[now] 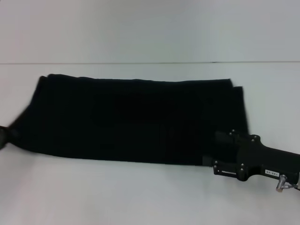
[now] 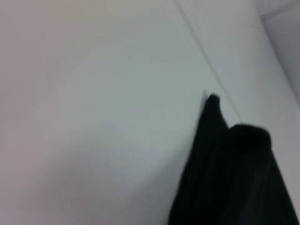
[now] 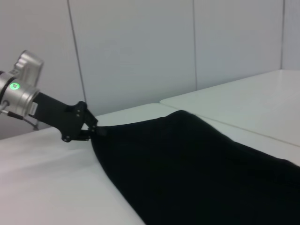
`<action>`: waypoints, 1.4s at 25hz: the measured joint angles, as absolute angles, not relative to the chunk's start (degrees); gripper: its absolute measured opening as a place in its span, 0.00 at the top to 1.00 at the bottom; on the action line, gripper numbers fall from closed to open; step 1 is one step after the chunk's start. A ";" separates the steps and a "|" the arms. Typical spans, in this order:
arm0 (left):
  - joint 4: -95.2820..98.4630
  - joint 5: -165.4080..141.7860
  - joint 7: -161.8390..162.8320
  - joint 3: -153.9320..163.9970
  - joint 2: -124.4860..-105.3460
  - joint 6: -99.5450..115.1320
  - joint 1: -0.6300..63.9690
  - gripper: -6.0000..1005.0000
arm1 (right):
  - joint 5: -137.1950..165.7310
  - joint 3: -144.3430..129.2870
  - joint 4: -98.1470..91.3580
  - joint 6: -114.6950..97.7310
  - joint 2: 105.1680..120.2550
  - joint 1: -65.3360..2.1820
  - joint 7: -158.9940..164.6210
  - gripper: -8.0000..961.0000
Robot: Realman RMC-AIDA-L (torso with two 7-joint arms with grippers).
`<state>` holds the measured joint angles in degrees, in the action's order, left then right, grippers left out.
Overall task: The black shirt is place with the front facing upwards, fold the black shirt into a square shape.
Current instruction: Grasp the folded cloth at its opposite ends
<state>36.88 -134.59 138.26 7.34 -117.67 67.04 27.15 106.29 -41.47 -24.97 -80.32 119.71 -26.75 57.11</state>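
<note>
L pincer: black left pincer [image 1: 3, 136] at the far L edge of head view, right on the shirt's L end; in R wrist view [image 3: 89, 130] it looks clamped on the cloth corner, fabric pulled to a point there.
Shirt: large plain black fabric shirt [image 1: 131, 122] lies on the white flat desk [image 1: 140, 197] as a long folded band, centre of desk, no lettering showing.
Axis: long axis runs L–R across the desk, slightly skewed; L end tapers toward the L pincer, R end squarer w/ a second layer peeking past the edge.
R pincer: black right pincer [image 1: 213, 161] low at the shirt's near R corner, tips lost against black cloth. Cannot tell if apart or together.
Risk 1: uneven lift L vs R, band twists, layers slide apart.
Risk 2: if R has only the top layer, lower one stays on desk, fold opens.
Risk 3: L corner grip looks thin, could slip under tension, judging by that stretched point.
</note>
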 joint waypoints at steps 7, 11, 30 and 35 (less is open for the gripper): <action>39.82 -134.54 137.45 2.17 -115.92 67.52 26.43 0.97 | 105.67 -40.66 -24.40 -80.09 119.71 -25.71 58.33 0.10; 39.60 -133.16 136.74 2.04 -115.49 69.32 27.37 0.97 | 105.68 -40.06 -23.94 -79.93 119.70 -24.89 58.45 0.10; 22.53 -113.26 123.96 33.03 -124.62 68.62 54.28 0.97 | 105.73 -33.44 -22.15 -80.29 119.57 -19.65 60.40 0.10; 4.42 -110.94 113.79 36.73 -124.67 61.88 54.97 0.97 | 105.90 -33.40 -22.15 -80.42 119.46 -19.10 60.56 0.10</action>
<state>4.42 -110.94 113.79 36.73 -124.67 61.88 54.97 105.90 -33.40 -22.15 -80.42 119.46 -19.10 60.56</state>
